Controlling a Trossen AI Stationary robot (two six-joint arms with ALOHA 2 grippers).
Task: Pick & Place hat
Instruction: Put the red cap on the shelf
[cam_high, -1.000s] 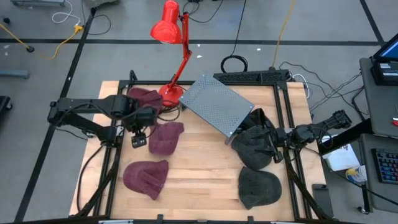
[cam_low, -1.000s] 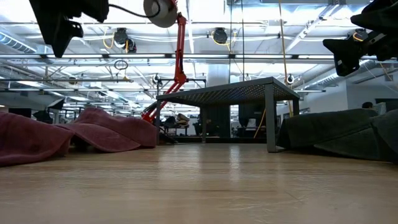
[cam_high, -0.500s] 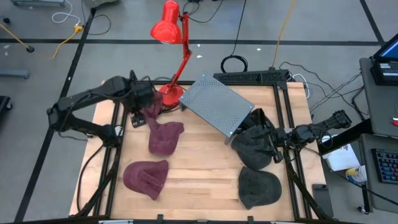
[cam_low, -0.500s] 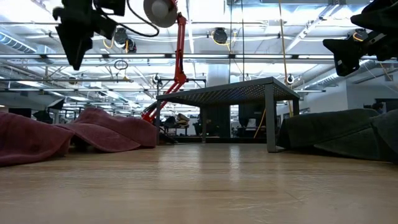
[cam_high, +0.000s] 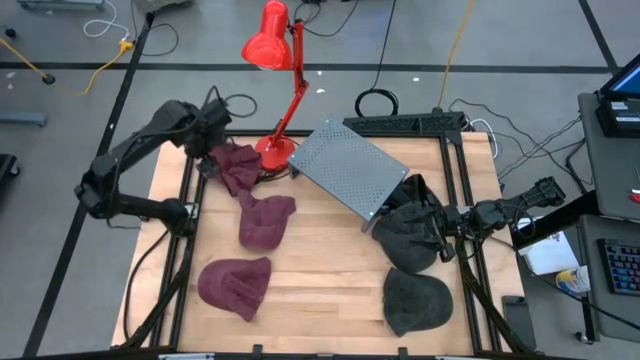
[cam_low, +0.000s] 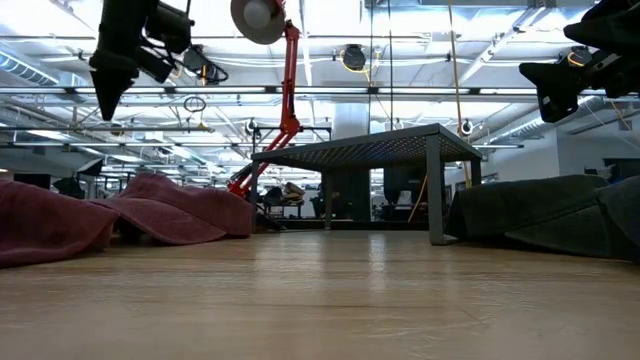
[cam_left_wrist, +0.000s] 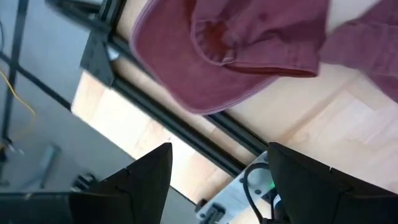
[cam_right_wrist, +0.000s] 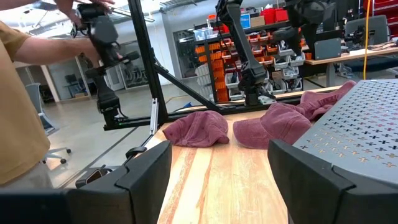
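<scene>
Workshop floor with cables surrounds my wooden tabletop (cam_high: 320, 285), which sits inside a black frame. From above I see three maroon hats: one at about ten o'clock (cam_high: 236, 165) near the red lamp (cam_high: 275, 60), one just below it toward the centre (cam_high: 265, 220), and one at seven o'clock (cam_high: 235, 285). Two dark grey hats lie on the other side, one at three o'clock (cam_high: 410, 238) and one at five o'clock (cam_high: 415, 300). A perforated grey metal stand (cam_high: 350, 170) sits at about one o'clock, tilted across the board. My left end effector (cam_high: 212, 150) hangs raised over the ten o'clock edge, beside the upper maroon hat, its fingers spread wide and holding nothing; its wrist camera looks down on that hat and the frame rail. My right end effector (cam_high: 447, 232) waits at three o'clock beside the dark hat, fingers also wide and empty. Its wrist view shows a person (cam_right_wrist: 25, 106) standing beyond the tabletop.
</scene>
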